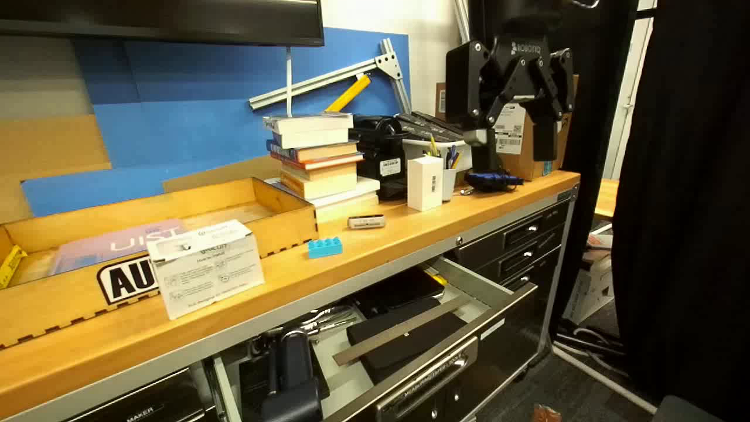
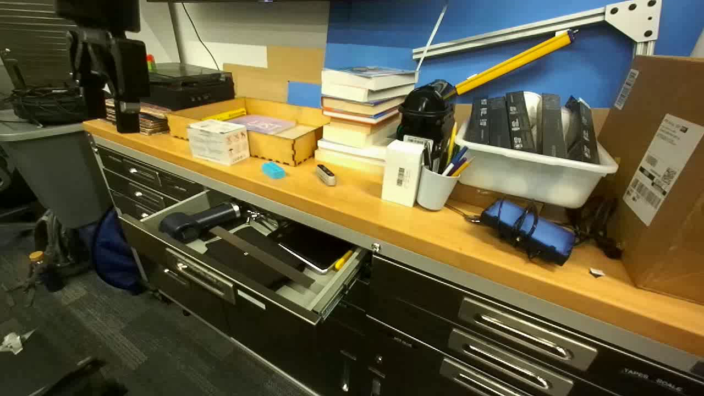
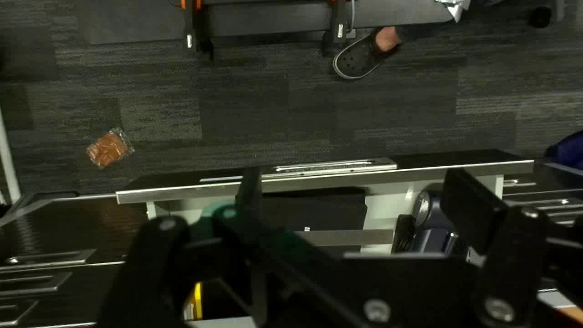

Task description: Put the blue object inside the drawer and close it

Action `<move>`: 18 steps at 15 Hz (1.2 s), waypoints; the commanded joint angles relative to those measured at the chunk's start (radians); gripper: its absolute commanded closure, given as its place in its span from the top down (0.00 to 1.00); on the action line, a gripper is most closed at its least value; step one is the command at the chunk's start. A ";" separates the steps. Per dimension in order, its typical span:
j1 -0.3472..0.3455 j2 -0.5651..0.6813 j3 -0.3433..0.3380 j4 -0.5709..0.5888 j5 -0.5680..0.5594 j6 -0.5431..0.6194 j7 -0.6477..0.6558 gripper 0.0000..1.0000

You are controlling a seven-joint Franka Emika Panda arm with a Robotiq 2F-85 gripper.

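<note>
In an exterior view, find the gripper hanging high and empty, with fingers spread wide; well apart from it, lower and toward picture-left, see the blue block lying studs-up on the bench, just beside a corner of the wooden tray. Farther below the gripper, note the drawer pulled out and part-filled. In an exterior view, meet the tool nearly edge-on, with a finger gap hard to read from there; lower and to picture-right of it, see the block near a small grey gadget, and below both the open drawer. In the wrist view, look past parted fingertips to the drawer, with a dark flat case showing through the gap and no sign of the block. With the drawer already open and the block still outside, judge the step in hand to be the pick-up, not yet made. Probably calls next for crossing to the block, turning the fingers to straddle it and descending clear of the tray; after that, a lift past the bench edge, release into the drawer and a push shut.
</note>
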 commanded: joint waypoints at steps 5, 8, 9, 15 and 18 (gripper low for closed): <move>0.000 -0.004 0.000 0.014 0.000 -0.002 0.000 1.00; 0.000 -0.004 0.000 0.014 0.000 -0.002 0.000 1.00; 0.000 -0.004 0.000 0.014 0.000 -0.002 0.000 1.00; -0.007 0.261 0.063 0.181 -0.011 0.207 0.148 1.00; -0.002 0.434 0.088 0.287 -0.052 0.323 0.232 1.00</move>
